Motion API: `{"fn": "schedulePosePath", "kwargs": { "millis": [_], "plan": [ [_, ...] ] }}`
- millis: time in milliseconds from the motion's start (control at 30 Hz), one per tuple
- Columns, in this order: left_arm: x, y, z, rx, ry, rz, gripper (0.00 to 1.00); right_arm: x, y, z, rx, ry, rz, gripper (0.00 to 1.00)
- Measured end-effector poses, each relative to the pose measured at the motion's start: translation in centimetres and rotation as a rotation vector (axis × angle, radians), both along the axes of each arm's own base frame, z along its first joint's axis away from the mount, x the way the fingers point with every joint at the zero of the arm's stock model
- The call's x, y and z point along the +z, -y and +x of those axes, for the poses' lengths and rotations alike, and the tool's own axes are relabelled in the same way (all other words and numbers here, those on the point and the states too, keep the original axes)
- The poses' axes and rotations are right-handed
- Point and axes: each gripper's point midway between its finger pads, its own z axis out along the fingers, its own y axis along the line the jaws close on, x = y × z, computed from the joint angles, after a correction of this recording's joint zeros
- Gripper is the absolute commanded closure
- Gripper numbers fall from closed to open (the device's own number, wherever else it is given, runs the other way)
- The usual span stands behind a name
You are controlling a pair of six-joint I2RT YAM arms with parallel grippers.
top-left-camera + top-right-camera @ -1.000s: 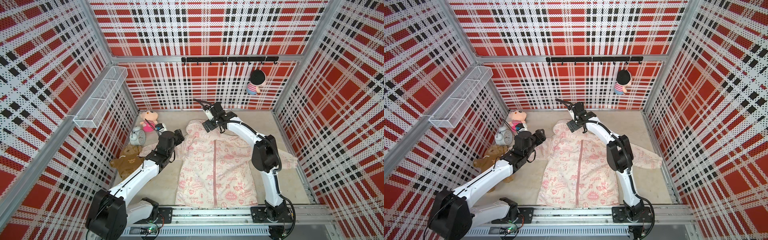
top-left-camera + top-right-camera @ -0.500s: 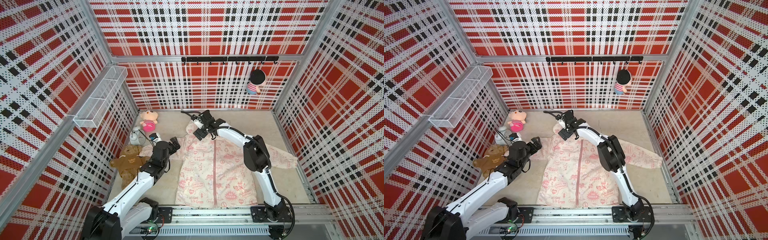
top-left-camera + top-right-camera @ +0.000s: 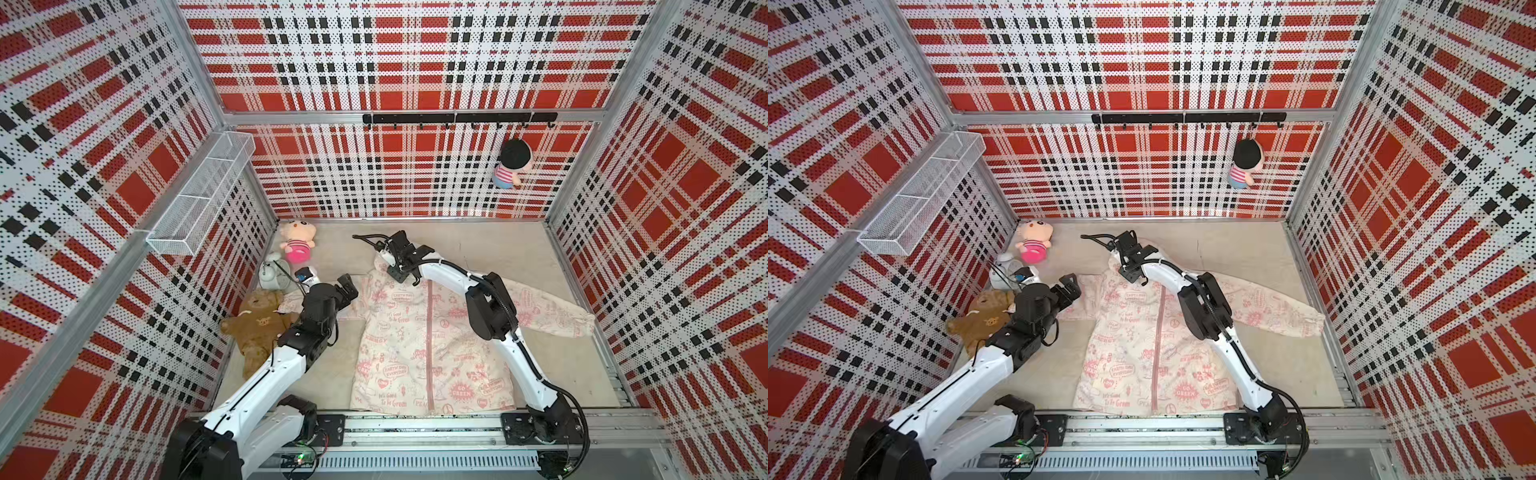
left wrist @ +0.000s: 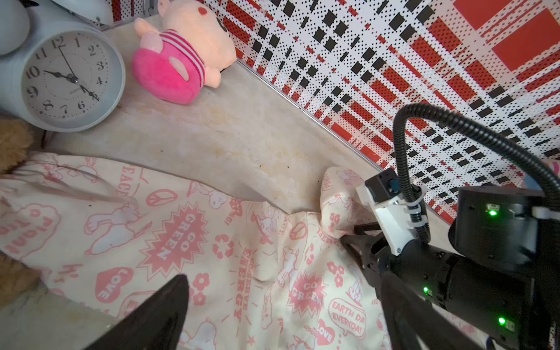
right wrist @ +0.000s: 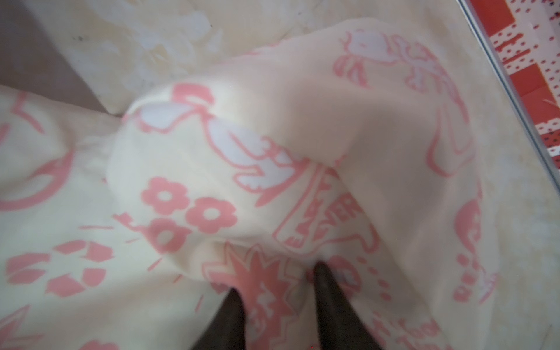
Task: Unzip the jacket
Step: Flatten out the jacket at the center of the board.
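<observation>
Two white arms with black pincers work over the jacket (image 3: 415, 345), soft cream fabric with pink cartoon print. It lies flat, front up, on the beige mat (image 3: 478, 249), sleeves spread and the pink zipper (image 3: 429, 345) straight down the closed front. The right gripper (image 5: 277, 278) reaches far with the elbow bent, tips pinching a puffy fold of the jacket at the hood base. The left gripper (image 3: 349, 286) sits over the sleeve by the brown plush bear (image 3: 257, 324), fingers spread wide, holding nothing.

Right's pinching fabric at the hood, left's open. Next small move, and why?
Probably lift the right gripper slightly with its pinched fold, tensioning the jacket at the collar. The zipper looks closed along its whole length, and the left gripper, open near the shoulder, holds nothing yet.
</observation>
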Motion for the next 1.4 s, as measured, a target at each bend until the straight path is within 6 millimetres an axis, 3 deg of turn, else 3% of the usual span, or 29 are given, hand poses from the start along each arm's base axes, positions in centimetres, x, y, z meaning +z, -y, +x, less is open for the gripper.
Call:
{"fn": "schedulePosePath", "kwargs": {
  "millis": [200,300,367,400,433,467,533,600,700,767,867,1167,1300,1400],
  "plan": [
    [-0.9,-0.3,0.2,0.008,-0.028,0.02,0.0,3.3,1.3,2.1,-0.058,0.101,-0.044,1.0],
    [-2.2,-0.4,0.5,0.008,-0.066,0.042,0.0,4.2,2.3,3.0,-0.063,0.135,-0.07,0.96],
    [-2.9,-0.3,0.7,0.001,-0.091,0.06,0.0,5.0,3.6,4.3,-0.082,0.155,-0.073,0.68],
    [-3.3,-0.2,0.9,-0.006,-0.103,0.07,0.0,5.6,4.8,5.4,-0.104,0.173,-0.073,0.65],
    [-3.4,0.0,1.1,-0.012,-0.108,0.078,0.0,6.4,6.4,6.6,-0.136,0.196,-0.076,0.41],
    [-3.5,0.1,1.4,-0.018,-0.11,0.084,0.0,7.3,8.2,8.1,-0.18,0.224,-0.075,0.03],
    [-3.4,0.4,2.1,-0.032,-0.107,0.095,0.01,10.2,13.5,12.1,-0.312,0.325,-0.083,0.0],
    [-3.0,0.8,2.8,-0.045,-0.099,0.105,0.01,12.6,18.6,14.5,-0.437,0.406,-0.105,0.0],
    [-2.6,1.2,3.5,-0.066,-0.083,0.128,0.02,14.0,26.6,15.9,-0.615,0.455,-0.152,0.0],
    [-2.4,1.5,3.6,-0.083,-0.074,0.147,0.02,13.4,29.3,15.6,-0.674,0.432,-0.148,0.0],
    [-2.4,1.9,3.8,-0.109,-0.067,0.176,0.02,11.8,29.1,14.4,-0.678,0.351,-0.076,0.0],
    [-1.2,5.2,6.3,-0.262,-0.028,0.213,0.02,10.5,20.8,8.4,-0.515,0.082,0.253,0.21],
    [-0.6,7.9,8.3,-0.367,-0.015,0.231,0.01,9.1,20.4,7.3,-0.524,0.016,0.292,0.35],
    [-0.2,10.4,9.5,-0.465,0.0,0.267,0.01,7.9,20.8,6.9,-0.554,-0.022,0.285,0.37]
  ]
}}
